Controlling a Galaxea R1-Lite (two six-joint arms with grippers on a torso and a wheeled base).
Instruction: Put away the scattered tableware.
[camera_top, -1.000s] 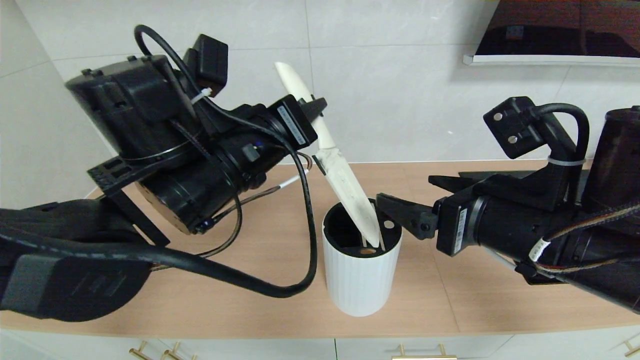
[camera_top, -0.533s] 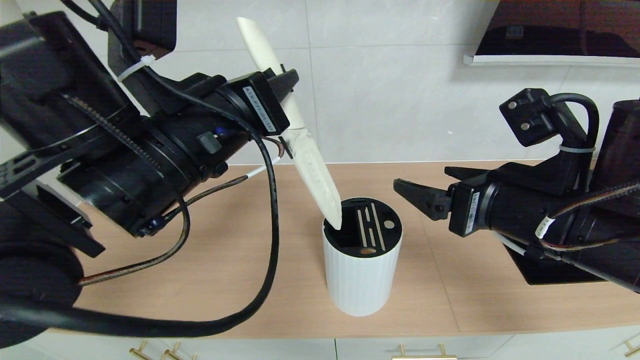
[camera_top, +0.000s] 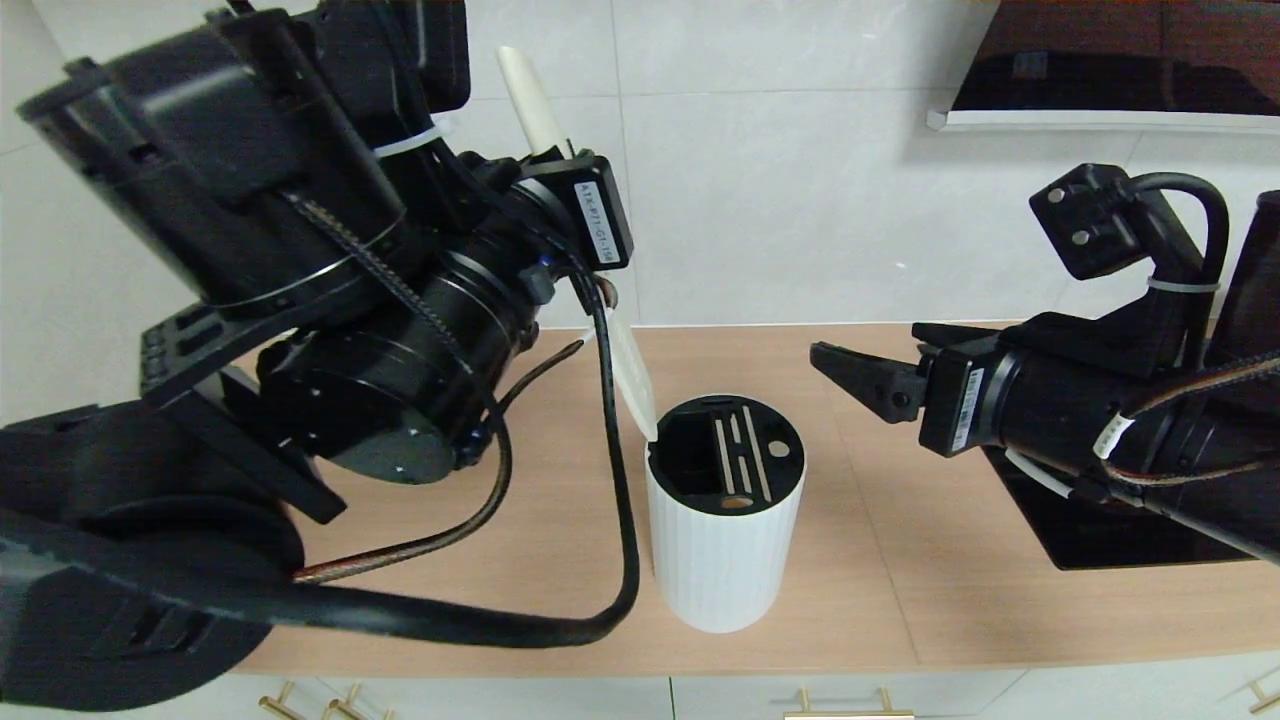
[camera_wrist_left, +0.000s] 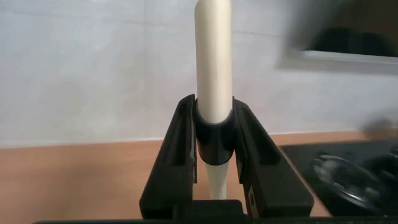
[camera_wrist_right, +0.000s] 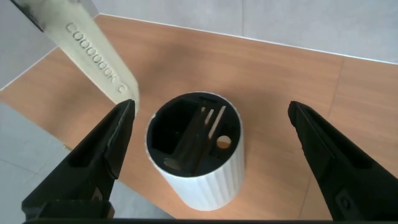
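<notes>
One knife (camera_top: 628, 375) clamped in left gripper (camera_wrist_left: 214, 118), tip beside one holder (camera_top: 722, 540); right gripper (camera_wrist_right: 210, 106) spread wide, empty.

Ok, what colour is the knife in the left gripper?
Cream-white knife, handle and blade alike; clearest in the head view.

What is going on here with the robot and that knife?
The left gripper is shut on the handle of a white knife. The blade points down, with its tip at the rim of the white holder on the counter. The knife is not yet inside. The right gripper hangs open to the holder's right, holding nothing.
</notes>
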